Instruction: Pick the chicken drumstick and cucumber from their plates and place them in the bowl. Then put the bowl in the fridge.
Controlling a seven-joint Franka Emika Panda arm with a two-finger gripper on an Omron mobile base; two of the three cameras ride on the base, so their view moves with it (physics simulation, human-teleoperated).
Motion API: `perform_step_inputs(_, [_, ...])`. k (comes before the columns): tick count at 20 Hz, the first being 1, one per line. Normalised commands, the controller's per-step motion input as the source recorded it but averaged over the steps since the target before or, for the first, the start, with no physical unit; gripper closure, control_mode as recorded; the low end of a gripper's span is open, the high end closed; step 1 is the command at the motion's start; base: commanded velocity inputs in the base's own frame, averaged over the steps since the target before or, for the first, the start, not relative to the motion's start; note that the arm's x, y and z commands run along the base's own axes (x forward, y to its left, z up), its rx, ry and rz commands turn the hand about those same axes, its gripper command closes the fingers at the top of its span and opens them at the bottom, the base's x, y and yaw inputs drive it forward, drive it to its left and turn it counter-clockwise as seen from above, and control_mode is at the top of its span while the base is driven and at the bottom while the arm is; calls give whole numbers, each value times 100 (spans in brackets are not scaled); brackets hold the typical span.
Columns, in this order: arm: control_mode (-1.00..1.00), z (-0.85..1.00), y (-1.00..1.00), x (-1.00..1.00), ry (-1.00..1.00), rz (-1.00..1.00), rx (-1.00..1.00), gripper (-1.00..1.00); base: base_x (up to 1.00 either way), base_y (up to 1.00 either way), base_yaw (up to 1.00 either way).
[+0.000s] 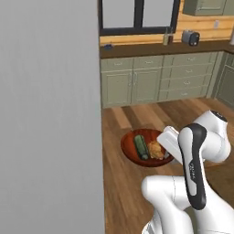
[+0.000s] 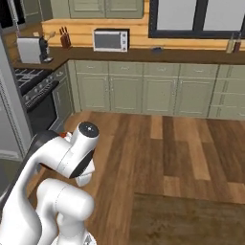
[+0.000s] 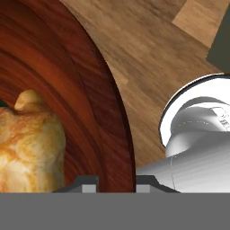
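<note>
My fingers pinch the bowl's rim. The left base view shows cucumber beside drumstick inside; my hand view catches the drumstick alone.

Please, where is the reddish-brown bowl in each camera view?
Left base view: the bowl is at lower centre, right of the grey door.
Hand view: the bowl takes the left half, with the drumstick inside.
Right base view: floor and cabinets ahead.
Shared landmark: the wooden floor.
</note>
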Motion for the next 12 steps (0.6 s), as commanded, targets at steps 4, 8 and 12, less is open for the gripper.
perform_step_inputs(4, [100, 0, 0, 0, 0, 0, 0, 100, 48, 0, 11])
perform_step_inputs(8, [100, 0, 0, 0, 0, 0, 0, 100, 44, 0, 12])
perform_step_inputs(12, [100, 0, 0, 0, 0, 0, 0, 100, 27, 6, 17])
